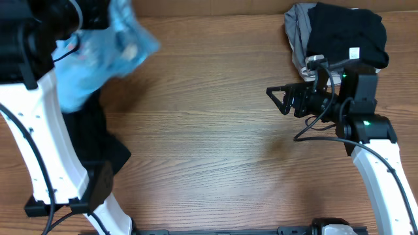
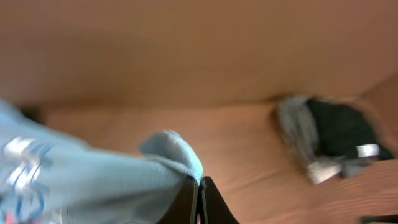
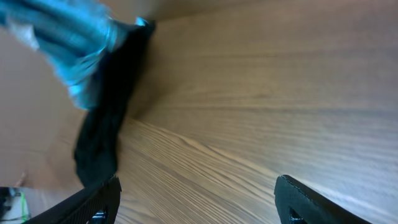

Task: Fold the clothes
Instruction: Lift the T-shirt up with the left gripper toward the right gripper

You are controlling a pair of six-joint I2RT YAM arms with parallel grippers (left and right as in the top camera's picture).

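Only wrist view shows left claw [image 2: 199,190] pinching blue garment [image 2: 93,180].

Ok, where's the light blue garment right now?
Overhead view, far left corner: the light blue garment hangs bunched from the shut left tool, above the black garment at the table's left edge.

The light blue garment [image 1: 104,49] is carrying a print [image 2: 25,171] in white and darker blue. The black garment [image 1: 98,140] is looking plain. In the pile, the folded black piece [image 1: 346,32] is showing a white label [image 1: 354,52], and the grey piece [image 1: 297,29] is looking plain. The table [image 1: 209,130] is showing brown wood grain
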